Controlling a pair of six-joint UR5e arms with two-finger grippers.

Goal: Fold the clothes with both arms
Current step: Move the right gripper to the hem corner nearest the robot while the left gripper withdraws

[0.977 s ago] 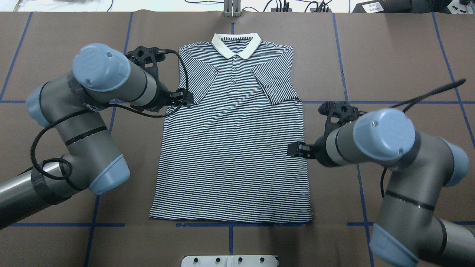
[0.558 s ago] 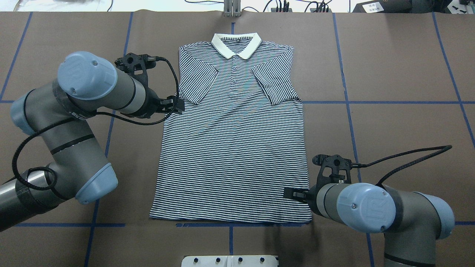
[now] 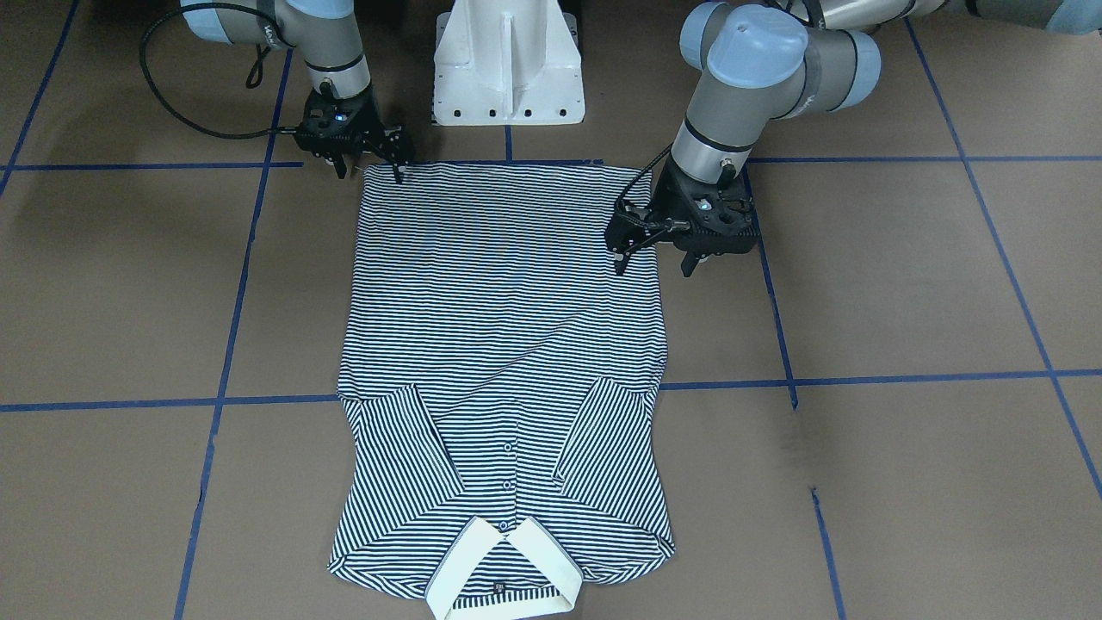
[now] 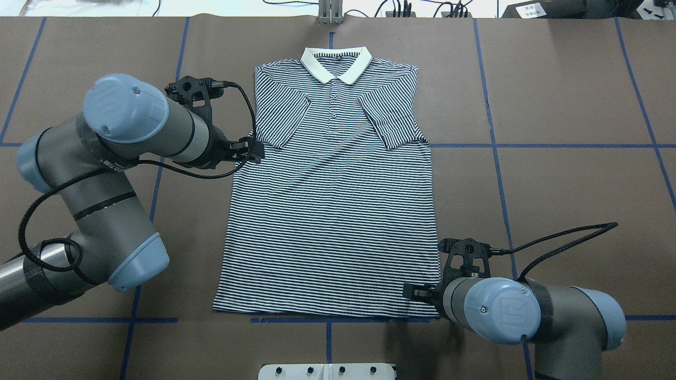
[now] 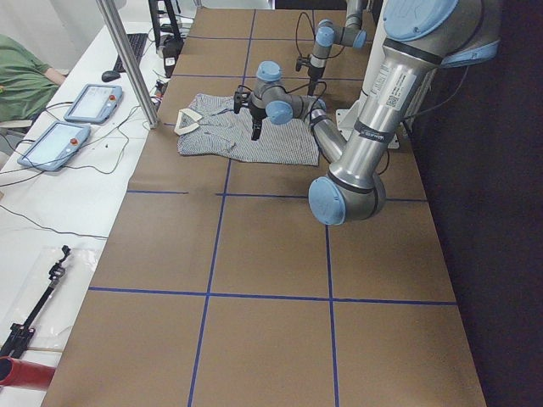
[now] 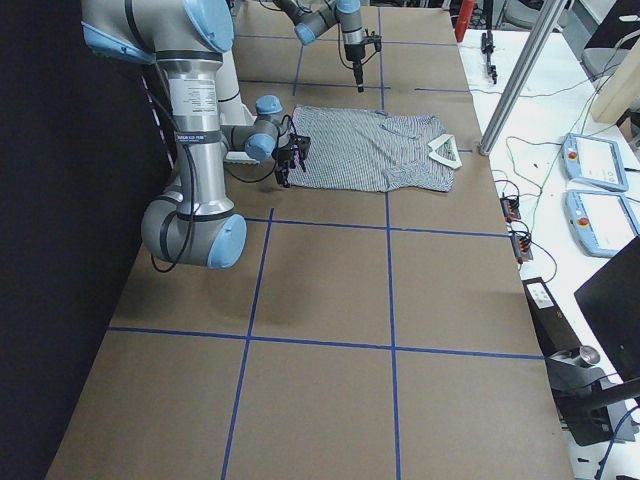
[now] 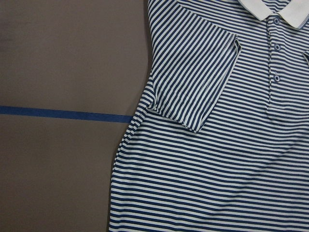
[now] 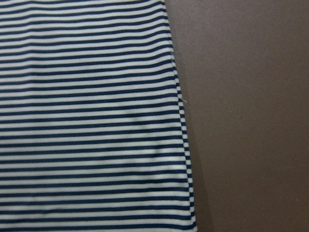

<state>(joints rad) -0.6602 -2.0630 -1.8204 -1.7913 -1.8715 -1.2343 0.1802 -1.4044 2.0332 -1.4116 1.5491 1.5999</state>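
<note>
Here, from the front, the shirt [image 3: 504, 327] lies flat and face up on the table [image 3: 904, 301], with its sleeves folded in below the collar [image 3: 542, 564]. The right hand [image 3: 370, 175] hangs at the hem corner [image 3: 379, 184] farthest from the collar, its fingers spread wide and empty. The left hand [image 3: 654, 265] hovers at the opposite side edge, nearer the collar, and is also wide open with nothing in it.

From overhead, the left hand sits just off that side edge, level with the tip of the folded sleeve [image 4: 280, 119] below the collar. Compared with a second ago, the right hand has travelled along its edge away from the collar, from mid-body to the hem corner. The left hand has barely moved and is still at the edge.

The side views add little, as the hands are too small there to judge.

The left wrist view shows the sleeve and the buttons [image 7: 276, 47] under the collar. The right wrist view shows the shirt's side edge with bare table beside it.

The knit looks light and limp, so it will likely drape and slide. I would pinch it at the hem corner and at the edge by the sleeve, then lift both evenly to avoid wrinkles.
</note>
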